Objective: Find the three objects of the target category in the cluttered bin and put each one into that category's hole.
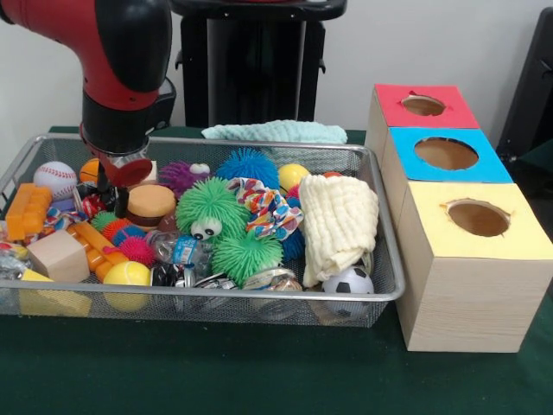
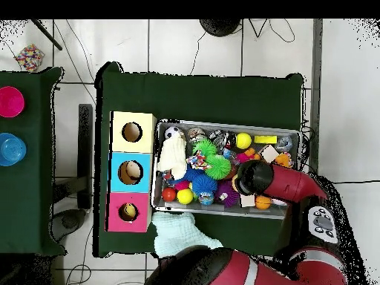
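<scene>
The wire bin (image 1: 384,259) is packed with toys. Balls show among them: a baseball (image 1: 56,179), a yellow tennis ball (image 1: 127,275), a soccer ball (image 1: 348,281) and a small yellow ball (image 1: 292,175). My gripper (image 1: 112,199) is down in the bin's left part, beside a round tan disc (image 1: 151,203) and above pink spiky toys. Clutter hides its tips. In the overhead view the arm's head (image 2: 254,177) covers it. The wooden box has a red hole (image 1: 423,105), a blue hole (image 1: 446,153) and a yellow hole (image 1: 478,218).
A green fuzzy toy with eyes (image 1: 207,207), a blue spiky ball (image 1: 246,164), a cream cloth (image 1: 340,220) and a wooden block (image 1: 59,255) crowd the bin. A teal cloth (image 1: 275,131) lies behind it. Pink (image 2: 10,102) and blue (image 2: 9,148) dishes sit on a side table.
</scene>
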